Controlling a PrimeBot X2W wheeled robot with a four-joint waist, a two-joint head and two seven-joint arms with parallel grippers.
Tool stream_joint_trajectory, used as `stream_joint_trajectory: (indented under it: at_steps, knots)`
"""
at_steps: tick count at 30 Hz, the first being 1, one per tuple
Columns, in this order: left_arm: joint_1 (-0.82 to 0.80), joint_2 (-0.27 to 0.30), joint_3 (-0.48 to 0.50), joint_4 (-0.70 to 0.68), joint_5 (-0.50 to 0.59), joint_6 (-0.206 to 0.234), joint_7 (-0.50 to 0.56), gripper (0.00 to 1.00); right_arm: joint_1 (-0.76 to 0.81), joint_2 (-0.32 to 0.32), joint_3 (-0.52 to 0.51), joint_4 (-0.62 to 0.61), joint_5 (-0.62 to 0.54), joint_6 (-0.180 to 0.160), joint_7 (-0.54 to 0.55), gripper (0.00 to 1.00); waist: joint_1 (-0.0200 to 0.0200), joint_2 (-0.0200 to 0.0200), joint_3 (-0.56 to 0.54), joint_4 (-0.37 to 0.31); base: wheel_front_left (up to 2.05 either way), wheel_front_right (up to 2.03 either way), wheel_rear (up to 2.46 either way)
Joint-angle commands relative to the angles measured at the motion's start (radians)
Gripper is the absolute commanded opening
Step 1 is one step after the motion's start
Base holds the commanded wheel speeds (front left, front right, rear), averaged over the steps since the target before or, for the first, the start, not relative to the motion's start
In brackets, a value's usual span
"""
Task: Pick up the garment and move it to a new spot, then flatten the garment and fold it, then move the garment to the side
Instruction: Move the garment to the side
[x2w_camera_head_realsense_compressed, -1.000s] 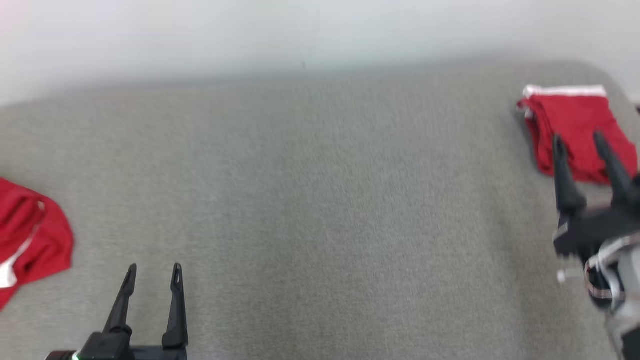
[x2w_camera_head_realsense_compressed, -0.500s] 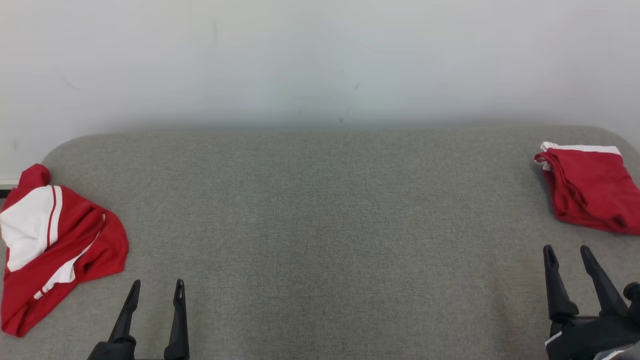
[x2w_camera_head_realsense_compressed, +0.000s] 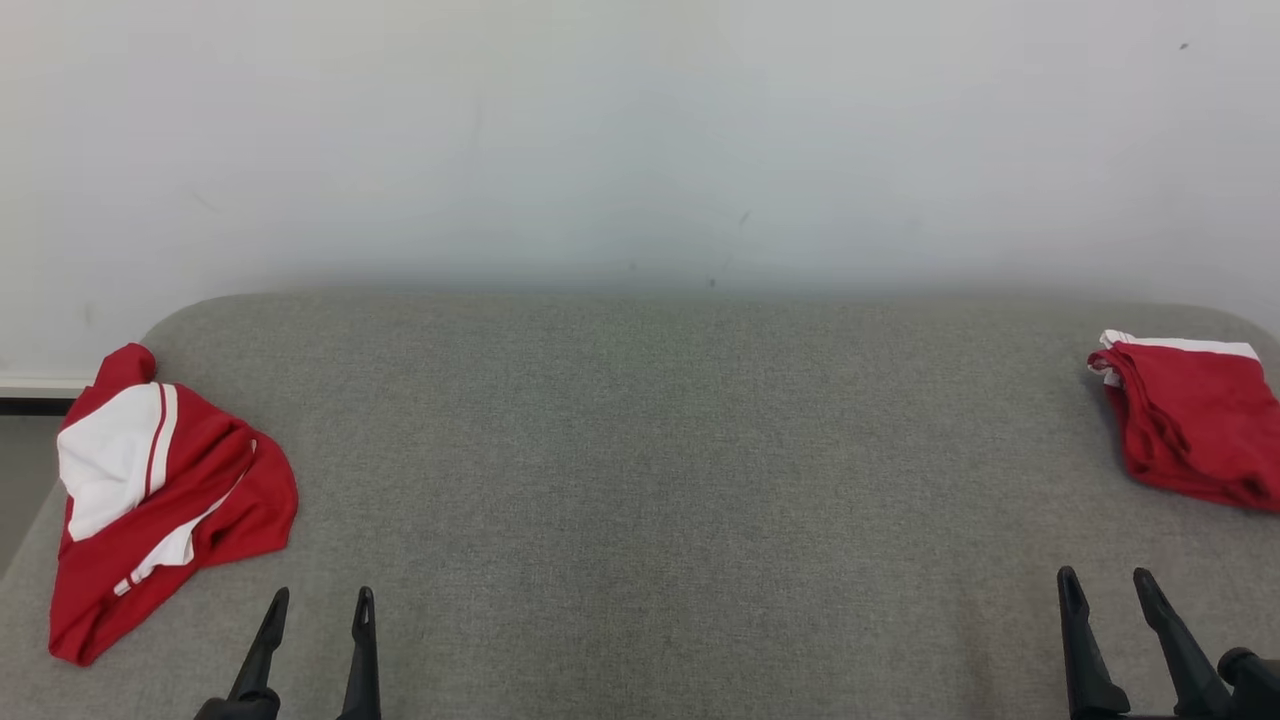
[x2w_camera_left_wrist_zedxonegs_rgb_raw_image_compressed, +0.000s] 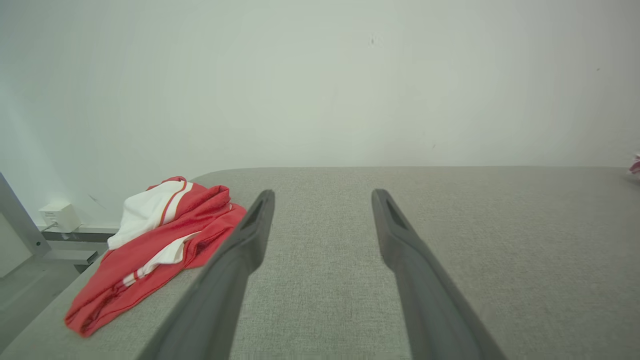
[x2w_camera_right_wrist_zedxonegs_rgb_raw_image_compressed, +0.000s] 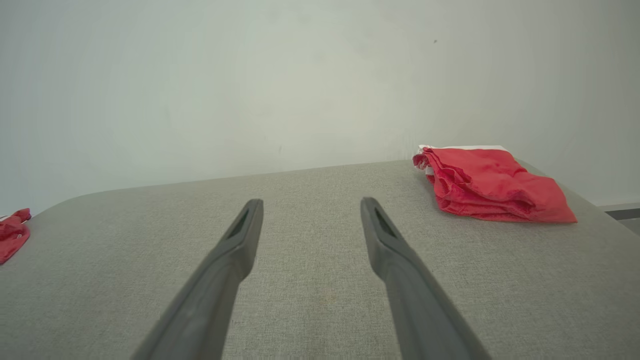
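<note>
A crumpled red and white garment (x2w_camera_head_realsense_compressed: 170, 500) lies at the left end of the grey padded table (x2w_camera_head_realsense_compressed: 640, 480), also seen as a heap (x2w_camera_left_wrist_zedxonegs_rgb_raw_image_compressed: 160, 240) in the left wrist view. A folded red garment (x2w_camera_head_realsense_compressed: 1190, 420) with a white band rests at the right end, clear in the right wrist view (x2w_camera_right_wrist_zedxonegs_rgb_raw_image_compressed: 492, 185). My left gripper (x2w_camera_head_realsense_compressed: 322, 595) stands open at the lower left, just right of the crumpled garment and apart from it. At the lower right my right gripper (x2w_camera_head_realsense_compressed: 1105, 575) is open, nearer than the folded garment, holding nothing.
A pale wall rises behind the table. The table's rounded left corner drops to a floor with a white box (x2w_camera_left_wrist_zedxonegs_rgb_raw_image_compressed: 59, 216) and a ledge by the wall. The cloth-covered middle stretches wide between the two garments.
The head camera has tilted up, so the whole picture shifted down. My right gripper has drawn back from over the folded garment to the lower right. The left gripper has moved a little too.
</note>
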Motion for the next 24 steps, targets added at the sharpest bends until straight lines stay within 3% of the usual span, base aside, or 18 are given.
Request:
stream_joint_trajectory:
  at_steps: [1,24]
  knots:
    - [0.012,0.004,0.002,0.006,0.001,-0.002,-0.003,1.0,0.015,0.008,-0.002,-0.007,-0.007,0.001,-0.001,1.0,0.0001,0.0001,-0.004,0.002,0.0,0.0,0.0]
    - [0.005,0.012,-0.004,0.056,-0.008,-0.002,-0.003,1.0,0.072,0.055,0.01,-0.041,-0.039,0.001,0.005,1.0,0.0001,0.0001,-0.03,-0.006,0.0,0.0,0.0]
